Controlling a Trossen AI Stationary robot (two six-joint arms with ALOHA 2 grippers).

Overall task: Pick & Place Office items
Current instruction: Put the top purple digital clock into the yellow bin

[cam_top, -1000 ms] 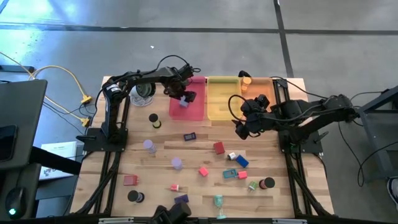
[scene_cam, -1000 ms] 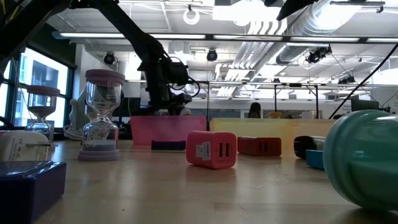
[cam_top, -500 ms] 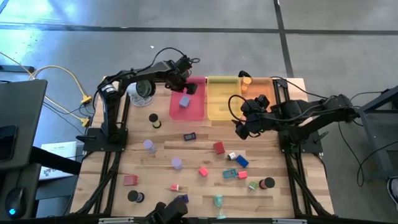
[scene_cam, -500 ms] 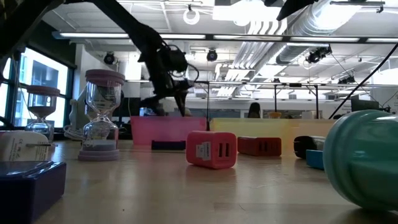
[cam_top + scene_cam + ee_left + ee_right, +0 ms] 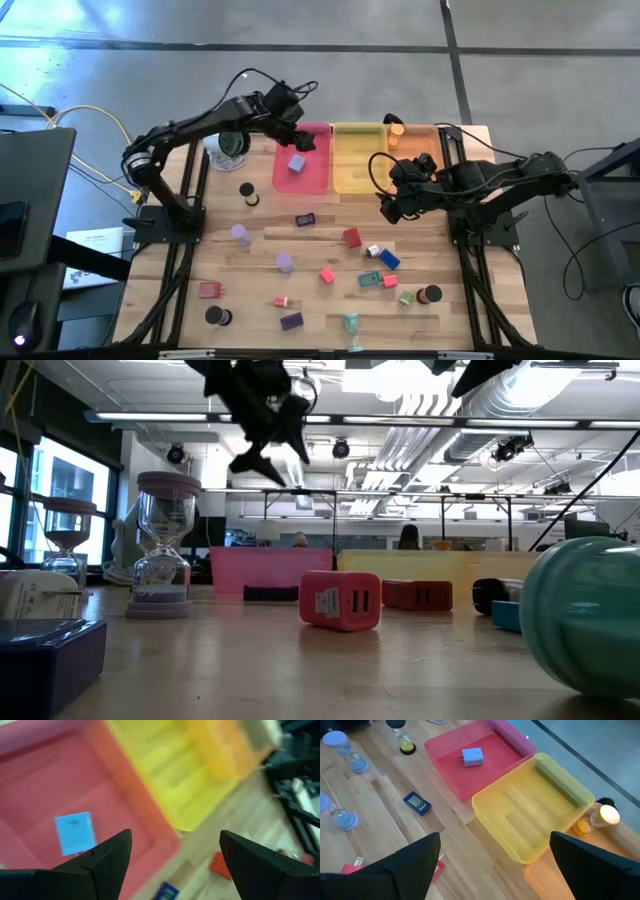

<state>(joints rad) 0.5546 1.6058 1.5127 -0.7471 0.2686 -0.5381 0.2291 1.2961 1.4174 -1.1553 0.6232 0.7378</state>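
A light-blue block (image 5: pixel 296 164) lies flat on the floor of the pink tray (image 5: pixel 318 182); it also shows in the left wrist view (image 5: pixel 75 833) and the right wrist view (image 5: pixel 472 756). My left gripper (image 5: pixel 301 139) hangs open and empty above that tray's far part, high over the table in the low view (image 5: pixel 272 457). My right gripper (image 5: pixel 389 210) stands open and empty in the air by the yellow tray's (image 5: pixel 358 160) near edge. Small office items lie scattered on the wood nearer the front: a red block (image 5: pixel 351 237), a pink one (image 5: pixel 327 275), a purple one (image 5: pixel 291 321), black discs (image 5: pixel 215 315).
An orange tray (image 5: pixel 412 145) stands right of the yellow one. A round silver-and-white object (image 5: pixel 228 148) sits left of the pink tray. Small hourglasses (image 5: pixel 240 234) stand at the middle left. Both arm bases (image 5: pixel 165 225) flank the table.
My left gripper has risen steeply from inside the pink tray and moved slightly toward the far side, tipping less steeply downward. The light-blue block stays lying in the tray where the gripper was. My right arm has kept still.
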